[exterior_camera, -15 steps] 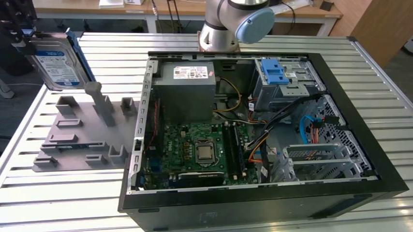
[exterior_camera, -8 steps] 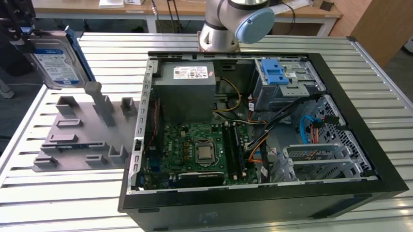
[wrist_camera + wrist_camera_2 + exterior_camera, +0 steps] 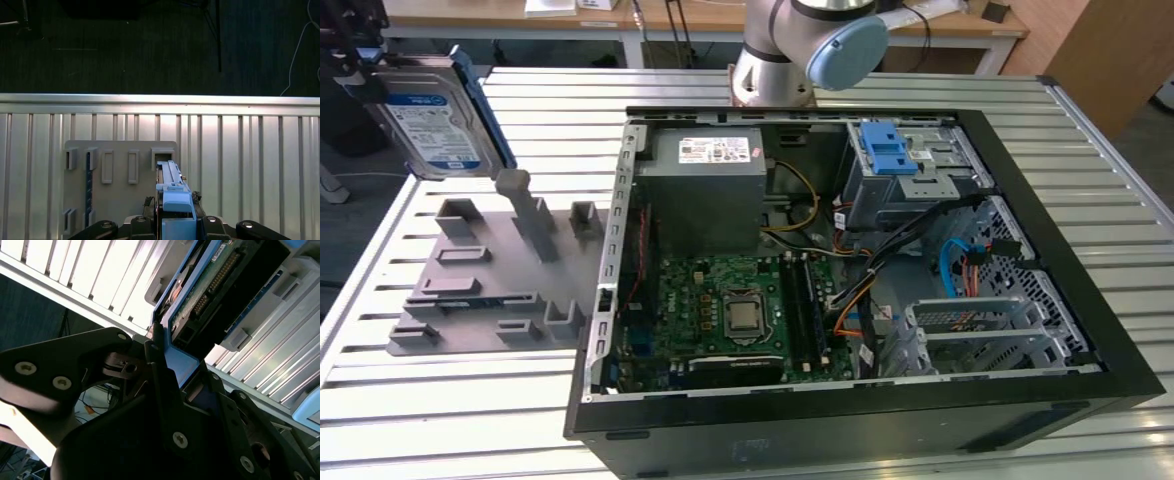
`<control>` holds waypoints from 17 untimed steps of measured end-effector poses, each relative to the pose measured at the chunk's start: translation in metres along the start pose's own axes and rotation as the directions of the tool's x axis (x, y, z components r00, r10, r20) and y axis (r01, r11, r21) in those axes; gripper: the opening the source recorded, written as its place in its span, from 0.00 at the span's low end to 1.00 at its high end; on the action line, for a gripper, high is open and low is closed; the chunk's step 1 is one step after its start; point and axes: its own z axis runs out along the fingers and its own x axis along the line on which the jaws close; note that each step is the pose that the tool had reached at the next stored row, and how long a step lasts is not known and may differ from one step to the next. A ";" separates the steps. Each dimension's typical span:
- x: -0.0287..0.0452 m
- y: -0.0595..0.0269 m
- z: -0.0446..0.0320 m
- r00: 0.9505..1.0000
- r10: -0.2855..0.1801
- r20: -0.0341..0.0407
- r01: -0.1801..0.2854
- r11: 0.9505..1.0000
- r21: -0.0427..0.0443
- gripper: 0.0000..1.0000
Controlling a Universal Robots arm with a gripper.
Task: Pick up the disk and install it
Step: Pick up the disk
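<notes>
The disk (image 3: 434, 120), a silver hard drive with a white-and-blue label and a blue bracket, hangs upright in the air at the exterior view's far left. It is above the back of the grey plastic stand (image 3: 494, 270). My gripper (image 3: 364, 68) is shut on its upper end. In the second wrist view the black fingers (image 3: 162, 375) clamp the blue bracket, and the disk's (image 3: 215, 285) circuit board faces the camera. The first wrist view looks down along the disk's (image 3: 172, 192) blue edge onto the stand (image 3: 120, 200), with the gripper (image 3: 175, 225) around the disk.
An open black computer case (image 3: 1014, 420) lies on the slatted metal table (image 3: 480, 420), on the exterior view's right of the stand. Inside are a motherboard (image 3: 734, 310), a grey power supply box (image 3: 707, 180) and a drive cage with a blue latch (image 3: 891, 150). The arm's base (image 3: 781, 60) stands behind the case.
</notes>
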 end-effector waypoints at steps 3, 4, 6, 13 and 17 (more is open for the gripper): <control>-0.0001 0.0001 -0.0021 1.000 0.000 0.000 0.000 1.000 0.000 0.36; -0.0001 0.0001 -0.0029 1.000 0.000 0.000 0.000 1.000 0.000 0.36; -0.0001 0.0001 -0.0046 1.000 0.000 0.000 0.000 1.000 0.000 0.36; -0.0003 0.0003 -0.0092 1.000 0.000 0.000 0.000 1.000 0.000 0.36; -0.0004 0.0004 -0.0115 1.000 0.000 0.000 0.000 1.000 0.000 0.36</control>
